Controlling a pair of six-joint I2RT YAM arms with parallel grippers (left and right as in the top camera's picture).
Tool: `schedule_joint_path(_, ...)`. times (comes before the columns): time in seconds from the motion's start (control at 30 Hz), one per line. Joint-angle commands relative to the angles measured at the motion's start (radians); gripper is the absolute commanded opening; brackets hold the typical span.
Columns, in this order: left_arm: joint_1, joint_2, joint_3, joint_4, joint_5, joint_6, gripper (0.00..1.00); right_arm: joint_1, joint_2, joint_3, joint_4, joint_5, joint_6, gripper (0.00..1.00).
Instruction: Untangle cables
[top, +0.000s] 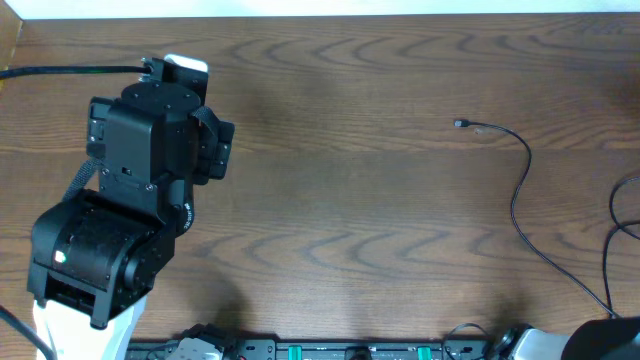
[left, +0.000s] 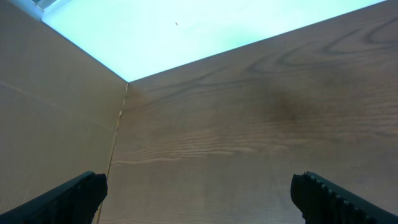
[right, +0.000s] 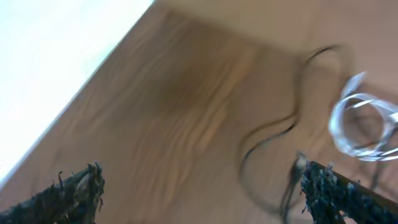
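Closest to the overhead camera is the left arm (top: 130, 200), a big black body that stands over the left part of the wooden table (top: 350, 200). In its wrist view the left gripper (left: 199, 193) has the jaws wide open. Its two dark fingers (left: 74, 196) are at the lower corners of the picture, and between them is only bare wood near the far corner of the table.

On the right part of the table lies the black cable (top: 513, 210). Its small plug (top: 460, 124) points to the left. From the plug the cord bends to the right, then runs down toward the near right corner, well apart from the left arm.

The right wrist view is blurred. The right gripper (right: 199, 193) has its jaws open too, and they hold nothing. The black cable (right: 273, 134) makes a curve on the wood ahead of it and passes just beside the right-hand finger (right: 342, 193); I cannot tell if they touch. The white cable (right: 364, 124) lies as a loose coil at the right edge, near the black one.
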Motion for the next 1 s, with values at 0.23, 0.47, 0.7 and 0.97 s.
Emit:
schedule_joint_path(0.23,0.003,-0.008,-0.003,-0.009,0.002,-0.020,1.00,0.348,-0.029,-0.085,-0.242,0.220,0.052,0.99)
schedule_joint_path(0.47,0.003,-0.008,-0.003,-0.008,0.024,-0.020,1.00,0.356,-0.029,-0.323,-0.137,0.201,0.066,0.99)
schedule_joint_path(0.7,0.003,-0.007,-0.003,-0.010,0.051,-0.019,1.00,0.404,-0.029,-0.550,0.150,0.071,0.015,0.99)
schedule_joint_path(0.97,0.003,0.003,-0.003,-0.016,0.051,-0.020,1.00,0.441,-0.016,-0.684,0.351,0.026,-0.091,0.99)
